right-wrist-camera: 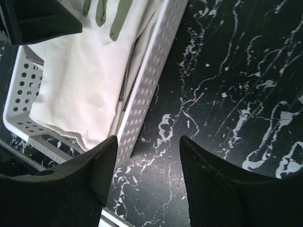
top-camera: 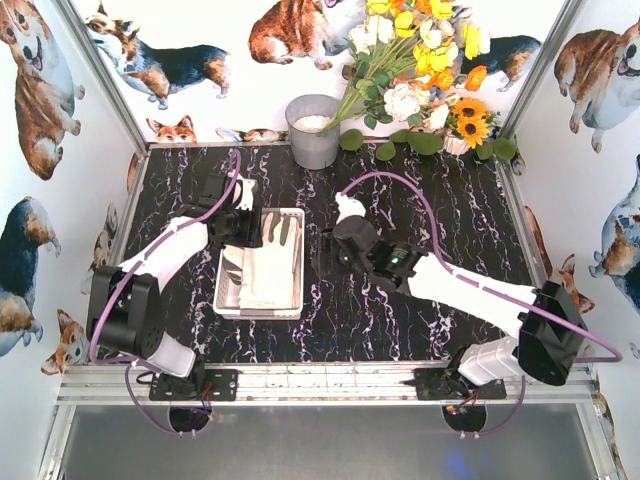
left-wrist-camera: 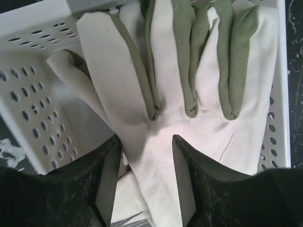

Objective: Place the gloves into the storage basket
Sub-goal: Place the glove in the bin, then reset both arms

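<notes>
Cream gloves (left-wrist-camera: 236,137) in storage basket (left-wrist-camera: 33,109); wrist view alone shows left gripper (left-wrist-camera: 147,142) parted over one; right gripper (right-wrist-camera: 149,142) wide, empty.

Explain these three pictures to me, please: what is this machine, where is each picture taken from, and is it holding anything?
It is two robot arms bolted at the near edge of a black marbled table. The wide picture looks down from above. The other two come from a camera on each wrist, so each shows its own pincer at the bottom. On the table stands a white storage basket with cream gloves lying inside. A grey bucket and flowers stand at the back. The left pincer hangs open over a glove in the basket, seemingly not gripping it. The right pincer is open over table beside the basket, holding nothing.
</notes>
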